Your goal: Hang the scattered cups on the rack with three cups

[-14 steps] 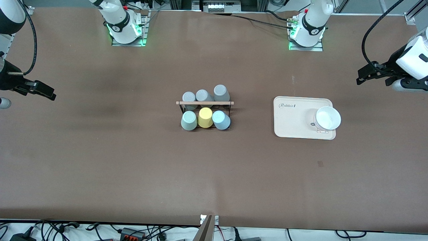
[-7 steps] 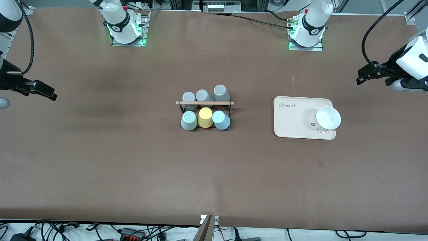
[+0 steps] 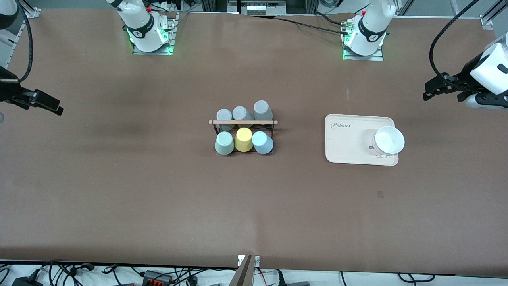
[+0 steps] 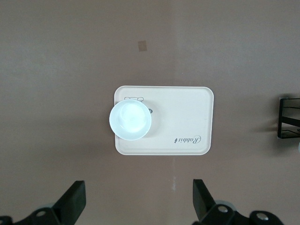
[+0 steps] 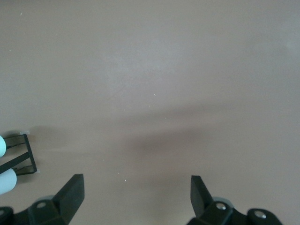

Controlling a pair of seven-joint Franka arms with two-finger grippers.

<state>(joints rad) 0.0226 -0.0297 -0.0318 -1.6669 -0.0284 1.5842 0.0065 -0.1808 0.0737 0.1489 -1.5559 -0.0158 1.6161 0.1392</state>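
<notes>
The black wire rack [image 3: 214, 128] with a wooden rod [image 3: 243, 122] stands mid-table. The pale mint cup [image 3: 224, 143] and the light blue cup [image 3: 262, 142] sit upturned on its pegs in the row nearer the front camera, with a yellow cup [image 3: 243, 139] between them. Three grey cups [image 3: 242, 114] fill the farther row. My right gripper [image 3: 53, 107] is open and empty over the table's right-arm end [image 5: 136, 194]. My left gripper [image 3: 430, 92] is open and empty over the left-arm end [image 4: 139, 201]. A corner of the rack shows in the right wrist view [image 5: 21, 157].
A cream tray [image 3: 345, 149] lies between the rack and the left arm's end, with a white bowl [image 3: 389, 140] on it. Both show in the left wrist view, tray [image 4: 187, 117] and bowl [image 4: 131, 118]. Cables run along the table's edges.
My right gripper has risen a little. The left arm and the cups have not moved.
</notes>
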